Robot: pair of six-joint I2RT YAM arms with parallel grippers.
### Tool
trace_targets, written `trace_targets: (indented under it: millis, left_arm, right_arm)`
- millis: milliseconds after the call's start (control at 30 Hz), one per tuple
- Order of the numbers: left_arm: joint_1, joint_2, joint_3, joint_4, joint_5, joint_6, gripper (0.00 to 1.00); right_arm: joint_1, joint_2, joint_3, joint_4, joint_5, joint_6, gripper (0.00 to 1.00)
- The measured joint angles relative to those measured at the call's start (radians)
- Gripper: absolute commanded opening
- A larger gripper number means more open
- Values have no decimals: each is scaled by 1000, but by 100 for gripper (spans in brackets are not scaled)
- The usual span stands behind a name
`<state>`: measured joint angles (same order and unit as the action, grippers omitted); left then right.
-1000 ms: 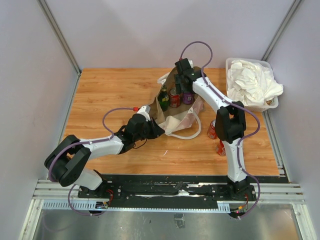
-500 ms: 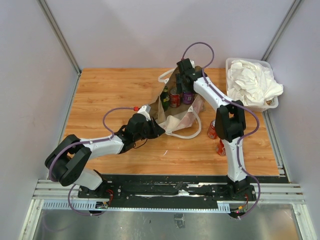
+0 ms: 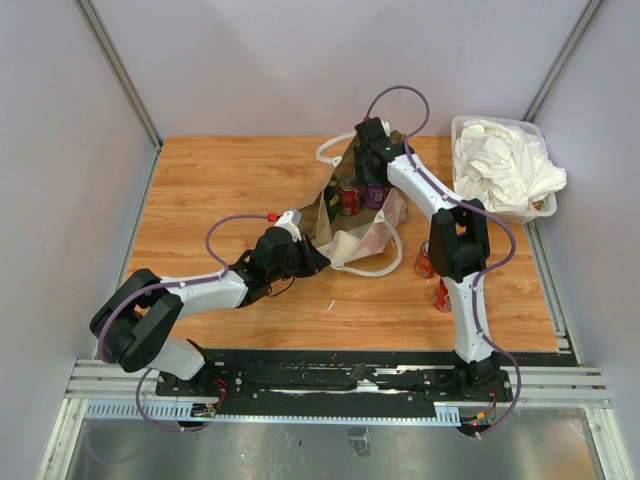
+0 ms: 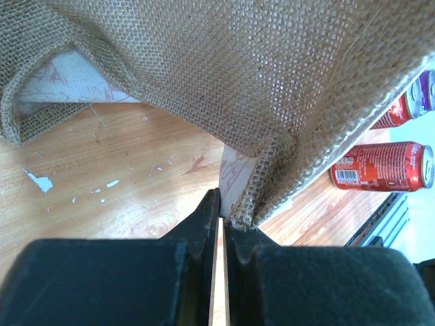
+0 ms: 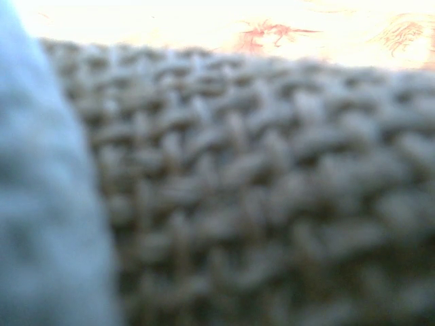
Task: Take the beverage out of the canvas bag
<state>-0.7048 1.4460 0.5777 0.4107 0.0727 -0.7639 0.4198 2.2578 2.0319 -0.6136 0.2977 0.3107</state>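
The tan canvas bag [image 3: 352, 228] lies open in the middle of the table, white handles looping out. In its mouth stand a green bottle [image 3: 330, 194], a red can [image 3: 349, 197] and a purple can [image 3: 375, 193]. My left gripper [image 3: 314, 257] is shut on the bag's near left rim; the left wrist view shows its jaws [image 4: 221, 209] pinching the burlap seam [image 4: 258, 193]. My right gripper [image 3: 366, 160] is down in the bag, its fingers around the purple can. Its wrist view is filled with blurred burlap weave [image 5: 258, 176], so its fingers are hidden.
Two red cans [image 3: 425, 258] [image 3: 441, 295] stand on the table right of the bag, by the right arm; both show in the left wrist view [image 4: 384, 166]. A clear bin of white cloths [image 3: 505, 165] sits at the far right. Grey walls enclose the table.
The right gripper has shifted slightly down and to the right in the bag, and the bag's mouth and far handle have moved with it. The left arm has stayed put.
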Motion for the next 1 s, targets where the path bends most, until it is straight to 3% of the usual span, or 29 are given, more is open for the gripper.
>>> trace_targets:
  millis: [33,100,133,533,1000]
  left_arm:
    - [0,0,0,0,0,0,7]
    - [0,0,0,0,0,0,7]
    - [0,0,0,0,0,0,7]
    - [0,1,0,-1,2,0,8]
    - [0,3,0,-16,12,0,8]
  right_arm:
    - [0,0,0,0,-2,0,44]
    - [-1,0,-1,0,-3,0,12]
    - [-1,0,-2,1,-3,0,2]
    - [-5,-37,-31,-5,-29,-13,1]
    - [0,-148,-5,-166,-77,-104,1]
